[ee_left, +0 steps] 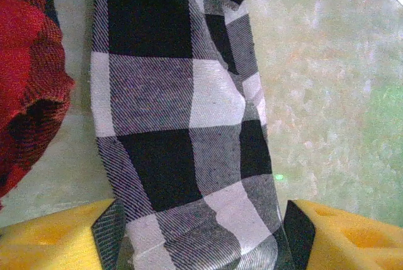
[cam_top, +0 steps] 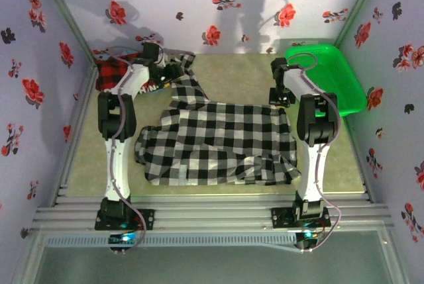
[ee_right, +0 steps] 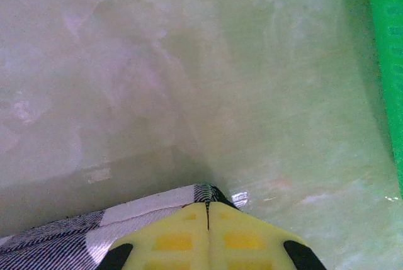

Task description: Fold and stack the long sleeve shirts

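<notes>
Two shirts lay on the desk [cam_top: 245, 72], and the larger spread was the black-and-white checked shirt [cam_top: 218, 142]. Its body sat flat but rumpled across the middle, between the two arms. The red-and-black plaid shirt [cam_top: 109, 75] sat bunched in the far left corner, behind the left arm, and the green basket [cam_top: 331, 72] stood in the far right corner, apart from both. From the checked body one sleeve [ee_left: 182, 125] ran toward the far left, its end lying just beside the red heap. That long axis was what the coming fold seemed to turn on. The left pincer [ee_left: 201, 245] was lowered over the sleeve with its jaws standing wide, one on each side of the cloth. The sleeve ran lengthwise out from between them, and they had not clamped onto it. Closing there would gather the sleeve across its width. The left arm was plainly the nearer one for carrying the sleeve back over the body, toward the near right. The right pincer [ee_right: 208, 219] was fully closed, its tips together at the far right corner of the checked shirt, where a hem edge showed under them. It had actually nipped that hem.
</notes>
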{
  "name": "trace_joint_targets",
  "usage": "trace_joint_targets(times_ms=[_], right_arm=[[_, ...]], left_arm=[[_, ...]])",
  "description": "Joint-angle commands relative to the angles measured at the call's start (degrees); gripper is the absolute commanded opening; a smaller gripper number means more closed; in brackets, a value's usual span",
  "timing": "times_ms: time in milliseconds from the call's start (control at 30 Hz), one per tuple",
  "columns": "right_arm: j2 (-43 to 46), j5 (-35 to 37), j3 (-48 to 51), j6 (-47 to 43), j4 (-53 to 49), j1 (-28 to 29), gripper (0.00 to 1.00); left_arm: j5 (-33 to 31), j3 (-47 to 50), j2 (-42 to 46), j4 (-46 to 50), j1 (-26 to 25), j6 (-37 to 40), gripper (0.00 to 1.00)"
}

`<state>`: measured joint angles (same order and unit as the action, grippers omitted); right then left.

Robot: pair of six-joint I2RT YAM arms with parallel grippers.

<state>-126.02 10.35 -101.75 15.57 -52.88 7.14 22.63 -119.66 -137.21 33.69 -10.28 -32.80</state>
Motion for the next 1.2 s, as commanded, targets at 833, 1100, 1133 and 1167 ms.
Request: trace_joint_targets(times_ms=[833, 1100, 1133, 1167], right_arm=[[0.6, 0.22, -4.22, -1.56, -3.66, -0.02, 0.0], [1.24, 0.27, -3.53, -1.51, -3.44, 0.06, 0.0], [1.47, 0.29, -3.31, -1.66, -3.35, -0.05, 0.0], [1.62, 0.32, -3.04, -1.64, -3.15, 0.0, 0.0]], left_arm=[[-0.44, -5.23, -3.94, 4.99, -1.14, -5.64, 0.61], [3.49, -4.23, -2.73, -1.02, -1.31, -4.48, 0.26], [3.86, -3.36, -1.95, -1.94, -1.24, -3.9, 0.23], [4.12, -2.5, -1.26, -2.73, -1.3, -3.48, 0.21]])
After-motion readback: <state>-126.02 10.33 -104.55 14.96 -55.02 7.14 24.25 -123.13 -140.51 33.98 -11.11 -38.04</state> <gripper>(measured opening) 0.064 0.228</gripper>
